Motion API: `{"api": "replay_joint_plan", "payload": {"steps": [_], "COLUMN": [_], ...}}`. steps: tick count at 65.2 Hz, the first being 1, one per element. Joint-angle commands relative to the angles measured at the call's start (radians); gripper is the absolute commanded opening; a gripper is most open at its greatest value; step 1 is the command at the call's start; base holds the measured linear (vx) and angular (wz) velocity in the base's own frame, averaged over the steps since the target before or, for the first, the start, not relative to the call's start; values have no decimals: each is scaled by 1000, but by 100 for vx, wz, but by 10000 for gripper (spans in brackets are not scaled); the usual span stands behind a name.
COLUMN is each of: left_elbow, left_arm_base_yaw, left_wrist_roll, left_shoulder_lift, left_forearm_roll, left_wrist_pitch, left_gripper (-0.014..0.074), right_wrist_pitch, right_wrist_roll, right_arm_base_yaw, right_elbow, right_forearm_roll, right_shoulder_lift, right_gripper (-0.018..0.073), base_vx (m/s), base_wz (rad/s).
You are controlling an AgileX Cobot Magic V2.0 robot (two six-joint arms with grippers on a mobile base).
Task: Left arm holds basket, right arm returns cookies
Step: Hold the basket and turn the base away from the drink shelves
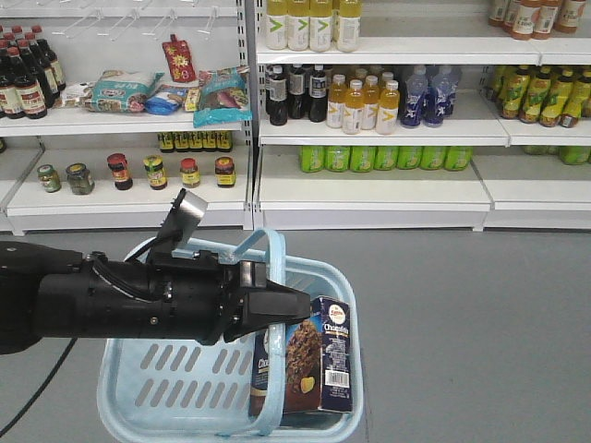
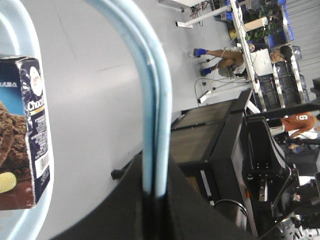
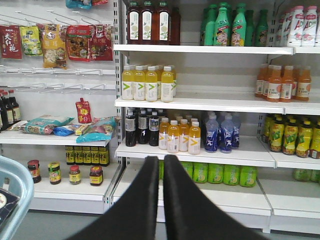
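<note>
- The left gripper (image 1: 283, 312), at lower centre of the front view, is clamped on the arched handle (image 2: 157, 100) of the light blue basket (image 1: 185, 421).
- The cookies box (image 1: 319, 365) stands upright inside the basket, at its right end.
- The right gripper (image 3: 162, 162), at bottom centre of its wrist view, has both fingers pressed together with nothing between them. It faces the drink shelves (image 3: 200, 102).

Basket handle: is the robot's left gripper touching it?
Touching. The left wrist view shows the left gripper shut tight around the basket handle.
</note>
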State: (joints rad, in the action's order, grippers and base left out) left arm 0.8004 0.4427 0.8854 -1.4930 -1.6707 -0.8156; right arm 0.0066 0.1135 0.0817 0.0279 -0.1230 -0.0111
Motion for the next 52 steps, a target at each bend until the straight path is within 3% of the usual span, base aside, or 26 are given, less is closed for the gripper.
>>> {"api": "replay_joint_plan", "payload": {"steps": [1, 28, 52], "left_elbow": [31, 31, 31], "left_arm_base_yaw": [6, 6, 6], "left_wrist_roll": [18, 18, 18], "left_shoulder_lift": [42, 42, 42], "left_forearm_roll": [-83, -82, -82], "left_wrist_pitch": [-57, -57, -56], "left_gripper": [-6, -6, -6], "right_wrist_pitch": [-76, -76, -76], "right_wrist_roll": [-2, -2, -2], "right_arm_base_yaw": [-1, -1, -1], "right_elbow": [18, 18, 18], "right_forearm_roll": [-7, -7, -7], "right_shoulder_lift": [-9, -9, -9], "right_gripper": [-11, -11, -11], "base_vx": [48, 44, 38], "base_wz": [8, -6, -70]}}
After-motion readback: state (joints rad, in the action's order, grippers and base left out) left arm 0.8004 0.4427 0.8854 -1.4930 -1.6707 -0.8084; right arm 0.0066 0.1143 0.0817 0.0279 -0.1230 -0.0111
